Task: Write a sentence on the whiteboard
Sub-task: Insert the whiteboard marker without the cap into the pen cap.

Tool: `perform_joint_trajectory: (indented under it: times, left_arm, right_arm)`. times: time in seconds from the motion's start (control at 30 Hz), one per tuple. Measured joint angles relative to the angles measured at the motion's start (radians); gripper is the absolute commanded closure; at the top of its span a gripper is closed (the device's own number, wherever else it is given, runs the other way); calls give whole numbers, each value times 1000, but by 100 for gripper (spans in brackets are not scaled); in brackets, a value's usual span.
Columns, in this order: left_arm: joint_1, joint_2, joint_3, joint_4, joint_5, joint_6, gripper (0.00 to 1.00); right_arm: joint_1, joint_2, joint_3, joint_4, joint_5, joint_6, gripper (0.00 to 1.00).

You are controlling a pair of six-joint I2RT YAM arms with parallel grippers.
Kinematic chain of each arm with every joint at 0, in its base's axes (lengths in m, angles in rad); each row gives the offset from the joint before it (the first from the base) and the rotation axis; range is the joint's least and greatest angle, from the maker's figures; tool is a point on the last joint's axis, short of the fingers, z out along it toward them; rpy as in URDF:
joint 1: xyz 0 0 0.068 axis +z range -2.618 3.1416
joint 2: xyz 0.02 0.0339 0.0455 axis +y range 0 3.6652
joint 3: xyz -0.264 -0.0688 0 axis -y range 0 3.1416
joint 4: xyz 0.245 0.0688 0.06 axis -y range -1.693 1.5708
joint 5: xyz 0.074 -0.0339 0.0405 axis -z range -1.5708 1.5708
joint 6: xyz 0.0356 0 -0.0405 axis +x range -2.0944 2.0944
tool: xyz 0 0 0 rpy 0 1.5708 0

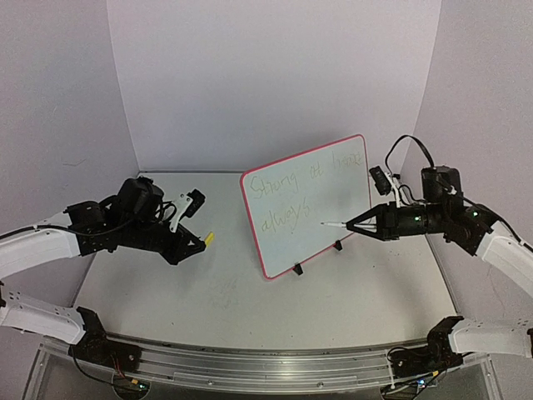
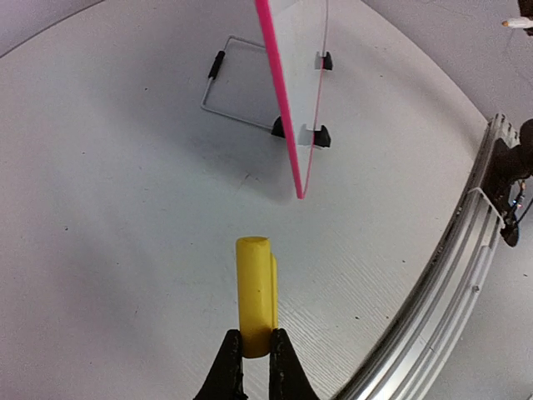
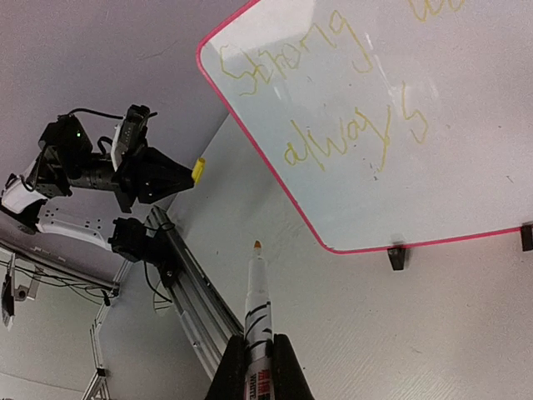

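Observation:
The whiteboard [image 1: 351, 193], pink-rimmed, stands tilted on black feet at the table's middle right. The sentence [image 1: 286, 202] in faint yellow-green cursive fills two lines on it [image 3: 333, 137]. My right gripper [image 1: 356, 225] is shut on a white marker [image 3: 259, 300], whose bare tip points at the board from its right and stays off the surface. My left gripper [image 1: 198, 243], left of the board, is shut on a yellow marker cap [image 2: 255, 292]. In the left wrist view the whiteboard [image 2: 281, 100] shows edge-on.
A wire stand [image 2: 226, 83] props the board from behind. A metal rail [image 1: 250, 367] runs along the near table edge by the arm bases. White walls close in the back and both sides.

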Motion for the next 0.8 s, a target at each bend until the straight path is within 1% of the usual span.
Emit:
perform_joint_trajectory:
  times: [0.17, 0.33, 0.57, 0.8]
  left_arm:
    - [-8, -48, 40, -63, 181, 113, 100]
    - [-48, 10, 87, -118, 305, 224, 100]
    - [-115, 130, 169, -128, 376, 321, 100]
    - [-160, 191, 183, -103, 414, 364, 100]
  right_arm:
    - [0, 75, 68, -27, -163, -6, 100]
    - [18, 125, 99, -45, -252, -8, 100]
    - [95, 182, 103, -66, -272, -15, 100]
    - [169, 266, 116, -71, -284, -32, 100]
